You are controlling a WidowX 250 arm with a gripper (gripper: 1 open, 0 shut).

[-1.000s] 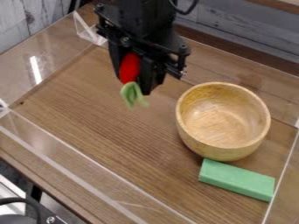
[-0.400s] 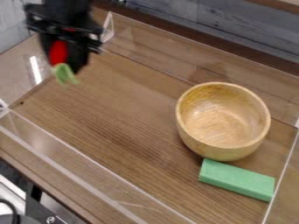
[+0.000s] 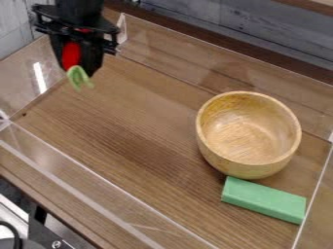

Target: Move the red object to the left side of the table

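Note:
The red object (image 3: 74,57), a small red toy with a light-green leafy end hanging below it, is held up in the air over the far left part of the table (image 3: 143,146). My black gripper (image 3: 76,56) reaches down from the top left and is shut on it, one finger on each side of the red body. The green end dangles just above the wood surface, not touching it.
A wooden bowl (image 3: 248,133) stands at the right of the table. A flat green rectangular block (image 3: 264,199) lies in front of it near the right front corner. Clear acrylic walls (image 3: 33,78) edge the tabletop, one close to the gripper's left.
The gripper has carried the red object from the table's middle back area to the far left. In the last half second it shifted only slightly.

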